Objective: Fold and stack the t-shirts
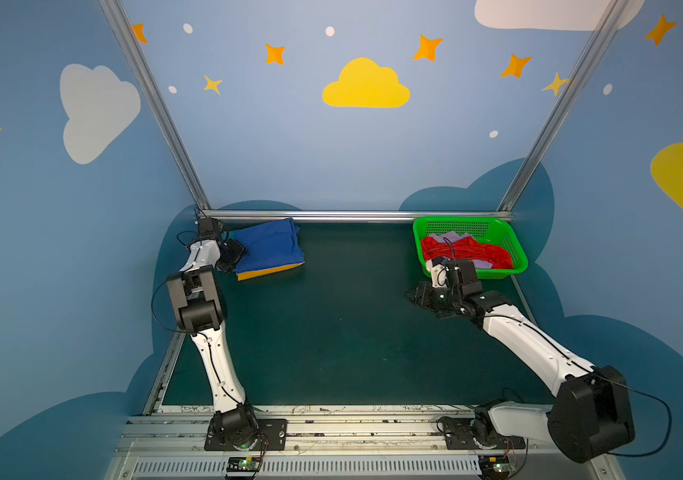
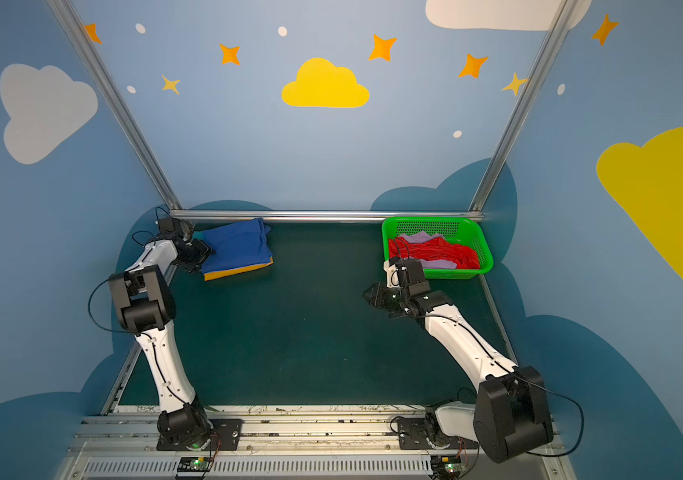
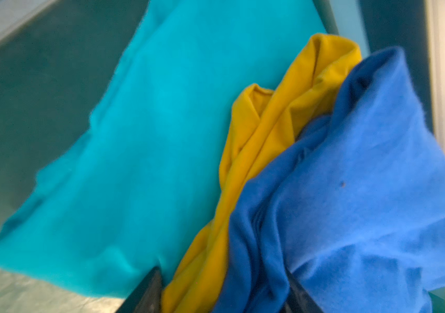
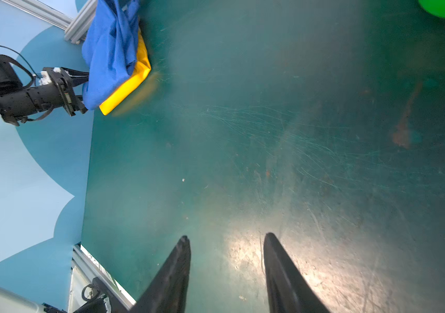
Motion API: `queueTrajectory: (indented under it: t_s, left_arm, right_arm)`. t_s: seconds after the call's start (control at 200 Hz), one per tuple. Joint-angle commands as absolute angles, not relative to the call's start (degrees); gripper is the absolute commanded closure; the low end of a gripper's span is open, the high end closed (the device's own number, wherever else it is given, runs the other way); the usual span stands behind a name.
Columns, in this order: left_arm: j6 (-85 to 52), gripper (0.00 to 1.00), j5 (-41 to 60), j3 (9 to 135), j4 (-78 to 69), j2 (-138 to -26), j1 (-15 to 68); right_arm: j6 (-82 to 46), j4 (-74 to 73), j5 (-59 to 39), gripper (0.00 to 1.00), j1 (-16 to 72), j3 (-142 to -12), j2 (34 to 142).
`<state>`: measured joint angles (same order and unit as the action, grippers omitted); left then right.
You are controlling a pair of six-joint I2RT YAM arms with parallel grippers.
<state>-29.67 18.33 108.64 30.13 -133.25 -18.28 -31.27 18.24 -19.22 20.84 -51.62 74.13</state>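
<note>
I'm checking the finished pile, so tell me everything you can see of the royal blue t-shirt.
The royal blue t-shirt is soft, slightly fuzzy cloth, folded into a rough rectangle, no print showing. It lies atop the mustard yellow t-shirt in the far left corner of the green table, by the metal rail. Its edge nearest the left gripper is bunched and wrinkled; the gripper's fingers straddle that edge and the yellow cloth, but whether they pinch it is unclear.

Left arm (image 1: pixel 215 365) and right arm (image 1: pixel 535 345): white shells, black boxy joints, looping black cables (green base lights).
</note>
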Motion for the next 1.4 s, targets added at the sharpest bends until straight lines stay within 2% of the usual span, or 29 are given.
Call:
queueTrajectory:
  t_s: [0.0, 0.06, 0.09, 0.285, 0.566, 0.876, 1.057, 1.397]
  left_arm:
    - [-29.6, 0.51, 18.3, 106.6, 30.2, -134.8, -17.2]
    - [-29.6, 0.75, 18.0, 106.4, 30.0, -134.6, -17.2]
    - [-29.7, 0.83, 18.0, 106.4, 30.1, -134.4, -17.2]
    - [-28.8, 0.96, 16.3, 111.7, 35.3, -133.5, -17.0]
    - [-25.6, 0.96, 14.1, 124.7, 44.9, -134.8, -15.1]
    - [-21.3, 0.96, 12.5, 148.2, 57.0, -143.3, -14.6]
    - [-18.9, 0.96, 10.4, 149.8, 56.8, -144.4, -16.8]
    - [-15.7, 0.96, 17.5, 153.8, 56.6, -144.1, -19.6]
  right_arm:
    - [-31.0, 18.5, -19.1, 0.55, 21.1, -53.3, 74.4]
    - [-30.8, 18.9, -18.8, 0.55, 21.1, -53.3, 74.3]
    - [-30.7, 19.0, -18.7, 0.55, 21.0, -53.3, 74.3]
    - [-31.0, 19.3, -18.8, 0.55, 21.0, -53.2, 74.5]
    - [-31.5, 21.5, -19.6, 0.55, 20.9, -54.2, 76.1]
    - [-31.8, 27.4, -19.4, 0.56, 20.7, -58.0, 79.4]
    - [-32.0, 27.0, -19.7, 0.56, 20.7, -57.8, 80.1]
    - [-34.2, 23.4, -21.7, 0.58, 20.8, -55.9, 83.3]
